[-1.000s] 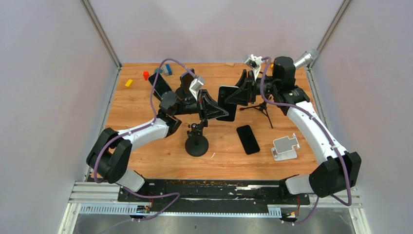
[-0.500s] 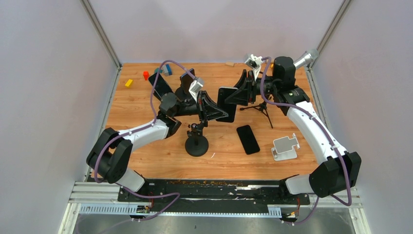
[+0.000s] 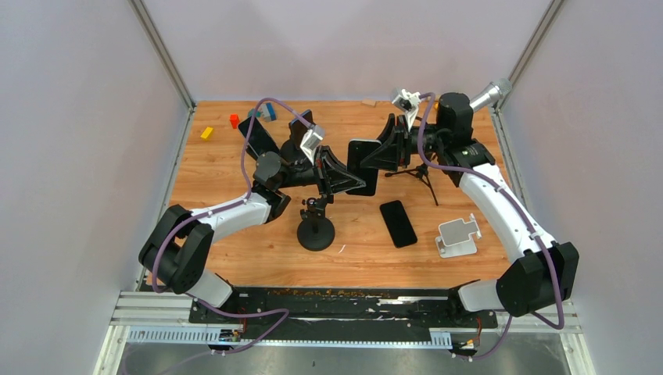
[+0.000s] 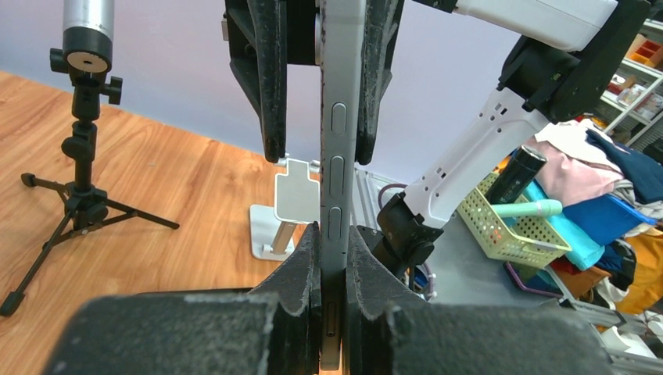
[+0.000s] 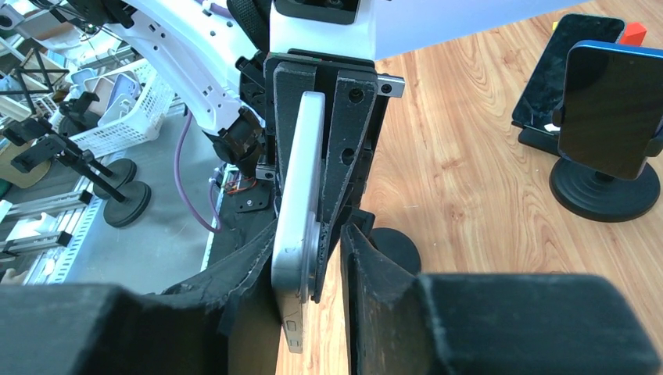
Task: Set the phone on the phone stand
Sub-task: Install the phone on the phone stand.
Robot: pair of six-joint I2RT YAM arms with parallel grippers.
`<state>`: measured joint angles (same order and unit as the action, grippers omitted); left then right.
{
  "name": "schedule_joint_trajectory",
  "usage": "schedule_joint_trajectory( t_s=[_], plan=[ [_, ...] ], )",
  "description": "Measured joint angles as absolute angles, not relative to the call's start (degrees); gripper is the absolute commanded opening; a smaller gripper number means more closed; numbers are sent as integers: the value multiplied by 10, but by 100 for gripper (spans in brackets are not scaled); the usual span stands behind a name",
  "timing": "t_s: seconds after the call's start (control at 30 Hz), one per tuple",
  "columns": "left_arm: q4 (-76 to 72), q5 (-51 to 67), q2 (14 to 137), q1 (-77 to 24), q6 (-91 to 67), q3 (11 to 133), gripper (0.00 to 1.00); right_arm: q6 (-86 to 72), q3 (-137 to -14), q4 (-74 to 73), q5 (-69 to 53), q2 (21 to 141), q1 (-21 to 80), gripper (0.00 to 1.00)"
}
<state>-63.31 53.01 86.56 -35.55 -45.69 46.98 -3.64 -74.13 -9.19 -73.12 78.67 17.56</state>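
A silver-edged phone [image 3: 372, 181] hangs upright in mid-air between both arms, above the table's middle. My left gripper [image 3: 356, 181] is shut on its lower end; in the left wrist view [image 4: 333, 230] both pads press the phone [image 4: 342, 141]. My right gripper [image 3: 367, 155] straddles the other end. In the right wrist view [image 5: 306, 234] the phone [image 5: 301, 180] lies against one finger, with a gap to the other. An empty black stand with a round base [image 3: 316, 230] stands just below the left gripper.
A second black phone [image 3: 398, 223] lies flat on the table. A white stand [image 3: 457, 237] sits at the right front and a small tripod [image 3: 418, 173] under the right arm. Two stands with phones [image 3: 301, 129] and small coloured blocks [image 3: 207, 133] are at the back left.
Both grippers and the phone between them have shifted very slightly left. The left grip on the phone is unchanged.
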Motion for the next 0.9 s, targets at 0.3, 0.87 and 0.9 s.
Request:
schedule_joint_trajectory(
  t_s=[0.3,0.87,0.9],
  plan=[
    [-641,527,867,-355,-462,470,0,-51,-739,-78,-740,787,182,24],
    [-655,527,875,-356,-462,470,0,-59,-739,-74,-740,787,183,26],
    [-655,527,875,-356,-462,470,0,-60,-739,-74,-740,787,183,26]
  ],
)
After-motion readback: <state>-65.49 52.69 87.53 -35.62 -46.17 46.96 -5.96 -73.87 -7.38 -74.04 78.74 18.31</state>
